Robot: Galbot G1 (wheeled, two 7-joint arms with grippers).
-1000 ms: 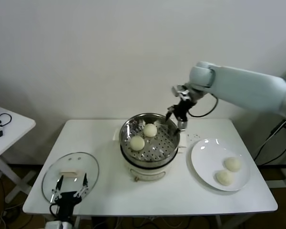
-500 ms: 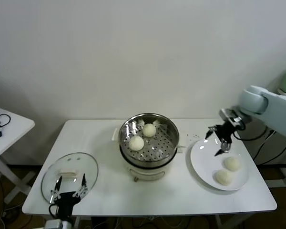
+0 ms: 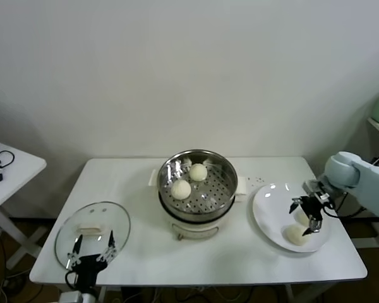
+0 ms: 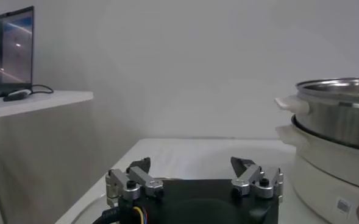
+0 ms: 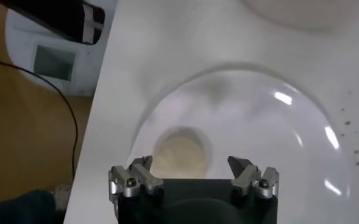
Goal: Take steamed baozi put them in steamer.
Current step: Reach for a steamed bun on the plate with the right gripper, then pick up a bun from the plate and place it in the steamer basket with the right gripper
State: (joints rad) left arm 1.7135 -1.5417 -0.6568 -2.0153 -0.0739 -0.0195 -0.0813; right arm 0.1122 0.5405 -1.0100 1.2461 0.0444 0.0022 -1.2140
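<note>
Two off-white baozi [image 3: 198, 172] [image 3: 181, 189] lie in the shiny steamer [image 3: 221, 165] on its cream cooker base. Two more sit on the white plate [image 3: 268, 208] at the right: one [image 3: 295, 235] near the front, one [image 3: 300, 216] partly hidden behind my right gripper. My right gripper [image 3: 307, 215] is open and empty, just above the plate's baozi. In the right wrist view the gripper [image 5: 191, 169] hangs over one baozi [image 5: 179, 153]. My left gripper [image 3: 92, 248] is open and parked over the glass lid; it also shows in the left wrist view [image 4: 193, 170].
A round glass lid [image 3: 117, 219] lies on the white table [image 3: 139, 183] at the front left. A side table [image 3: 19, 165] with cables stands at the far left. The steamer's wall [image 4: 337, 115] shows in the left wrist view.
My right gripper has swung from the steamer's far rim to the right and down over the plate, empty and open. The left arm has not moved.
</note>
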